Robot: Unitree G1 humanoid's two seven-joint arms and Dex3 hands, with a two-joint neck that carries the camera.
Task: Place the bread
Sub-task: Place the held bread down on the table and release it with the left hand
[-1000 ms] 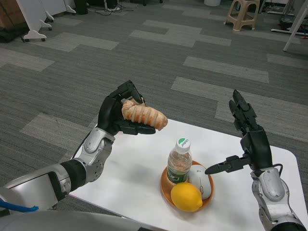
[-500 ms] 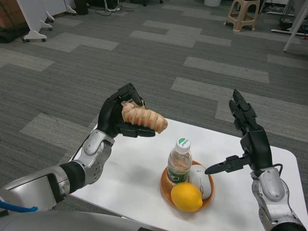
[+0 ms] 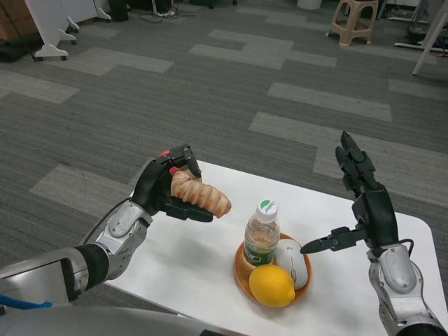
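Bread (image 3: 201,197) looks light and soft, so I judge my left robot hand (image 3: 162,186), gripping its near end, shouldn't squeeze; right robot hand (image 3: 364,203) open.

I read this as an office or lab: grey striped carpet tiles (image 3: 210,91) throughout, a plastic stool (image 3: 352,21) at one o'clock, a wheeled white stand (image 3: 52,24) at eleven, floor cables (image 3: 164,12).

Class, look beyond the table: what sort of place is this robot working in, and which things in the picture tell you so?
Probably an office or lab-style workroom. The floor is grey carpet tiles in mixed shades, a wheeled white stand sits at the far left, and a plastic stool stands at the back, with cables on the floor nearby.
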